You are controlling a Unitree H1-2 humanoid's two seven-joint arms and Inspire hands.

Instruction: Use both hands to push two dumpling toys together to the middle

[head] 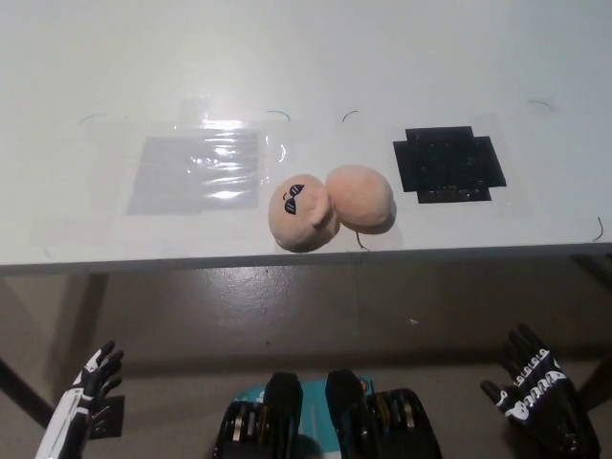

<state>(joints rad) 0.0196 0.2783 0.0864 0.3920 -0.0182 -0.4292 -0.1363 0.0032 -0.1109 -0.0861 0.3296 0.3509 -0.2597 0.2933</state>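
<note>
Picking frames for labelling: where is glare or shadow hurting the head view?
Head view: glare whitens the clear plastic sheet; the two peach plush dumpling toys stay sharp, casting little shadow; the white left hand and black right hand sit in dim light below the table edge.
</note>
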